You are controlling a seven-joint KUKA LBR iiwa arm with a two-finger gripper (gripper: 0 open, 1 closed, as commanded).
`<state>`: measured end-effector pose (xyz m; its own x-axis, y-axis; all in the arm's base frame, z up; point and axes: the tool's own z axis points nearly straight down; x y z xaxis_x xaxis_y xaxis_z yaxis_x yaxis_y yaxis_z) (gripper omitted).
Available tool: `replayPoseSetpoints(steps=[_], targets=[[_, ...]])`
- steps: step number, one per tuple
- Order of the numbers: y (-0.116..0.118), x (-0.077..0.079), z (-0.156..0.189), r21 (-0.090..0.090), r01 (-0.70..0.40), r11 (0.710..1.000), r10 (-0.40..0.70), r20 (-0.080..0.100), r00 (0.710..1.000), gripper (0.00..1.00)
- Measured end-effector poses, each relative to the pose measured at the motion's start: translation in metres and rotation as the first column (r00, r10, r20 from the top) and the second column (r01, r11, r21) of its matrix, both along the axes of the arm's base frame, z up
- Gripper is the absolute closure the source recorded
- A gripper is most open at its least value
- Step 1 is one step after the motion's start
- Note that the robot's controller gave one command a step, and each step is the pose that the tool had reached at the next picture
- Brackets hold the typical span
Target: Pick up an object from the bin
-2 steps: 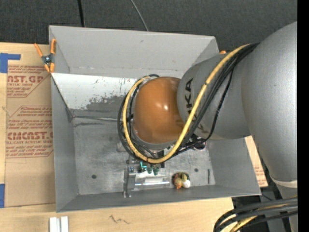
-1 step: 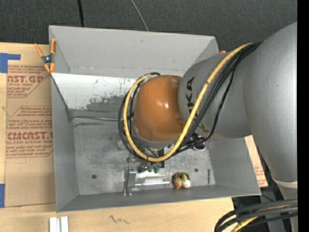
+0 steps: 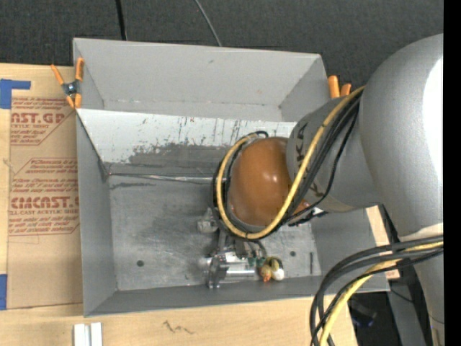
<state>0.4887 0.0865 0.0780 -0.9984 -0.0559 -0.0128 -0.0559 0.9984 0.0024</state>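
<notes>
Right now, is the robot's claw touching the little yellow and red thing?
Cannot tell. In the camera view the little yellow and red thing sits right beside the gripper, with neither gap nor contact plain.

Even, moderate light from above: the bin [image 3: 194,71] has its far wall brightest (left wall duller), and the orange cover [image 3: 259,175] carries a soft sheen.

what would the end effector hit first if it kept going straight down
Probably the grey bin floor itself; the end effector looks close to it. A small pale-and-red thing lies just beside it, not clearly under it. Depth is unclear.
</notes>
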Motion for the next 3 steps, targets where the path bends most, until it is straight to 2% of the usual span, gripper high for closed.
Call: replayPoseSetpoints(steps=[1,2,3], targets=[[-0.007,-0.005,0.011,-0.003,-0.157,0.988,0.157,-0.004,0.988,0.00],[-0.037,-0.003,0.020,-0.001,-0.109,0.994,0.109,-0.008,0.994,0.00],[-0.048,0.008,0.001,0.002,-0.209,0.978,0.209,-0.002,0.978,0.00]])
